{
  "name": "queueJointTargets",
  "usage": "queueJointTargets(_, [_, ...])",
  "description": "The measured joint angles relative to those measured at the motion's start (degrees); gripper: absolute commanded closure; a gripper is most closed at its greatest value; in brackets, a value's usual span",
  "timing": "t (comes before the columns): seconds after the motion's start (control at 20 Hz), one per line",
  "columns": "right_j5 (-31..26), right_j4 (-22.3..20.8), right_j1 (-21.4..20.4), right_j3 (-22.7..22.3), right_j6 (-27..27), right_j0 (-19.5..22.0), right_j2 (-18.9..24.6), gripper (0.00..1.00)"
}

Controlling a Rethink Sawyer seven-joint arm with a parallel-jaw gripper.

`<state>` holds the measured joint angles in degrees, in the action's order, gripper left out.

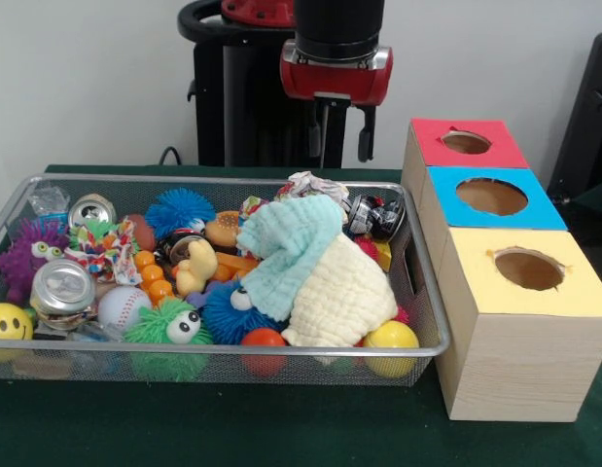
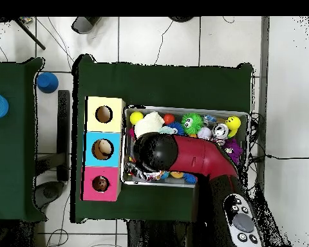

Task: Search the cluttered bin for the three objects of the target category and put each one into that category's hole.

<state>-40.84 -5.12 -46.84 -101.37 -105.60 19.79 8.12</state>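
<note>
A wire mesh bin [image 1: 417, 342] holds mixed clutter: a mint green cloth [image 1: 286, 248] draped over a cream cloth [image 1: 339, 292], crushed cans [image 1: 62, 289], fuzzy ball toys [image 1: 169, 331], a baseball [image 1: 122, 306] and yellow balls [image 1: 391, 337]. Right of the bin stands a wooden box with a red hole [image 1: 466, 142], a blue hole [image 1: 491, 196] and a yellow hole [image 1: 528, 269]. My gripper [image 1: 341, 156] hangs above the bin's far right part, open, with nothing between its fingers. In the overhead view the arm's head [image 2: 155, 152] hides the gripper and the bin's [image 2: 247, 116] middle.
The box [image 2: 103, 149] sits tight against the bin's side. Something pale shows inside the blue hole and something dark inside the red hole [image 2: 100, 184]. A second green table with a blue cup [image 2: 47, 82] stands beyond the box. Cables run across the floor.
</note>
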Motion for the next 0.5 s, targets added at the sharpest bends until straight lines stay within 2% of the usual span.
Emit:
queueJointTargets(0.3, [1.1,-0.2,0.6,0.0,0.0,2.2,0.0,0.0])
queueJointTargets(0.5, [4.0,-2.1,2.2,0.0,0.0,4.4,0.0,0.0])
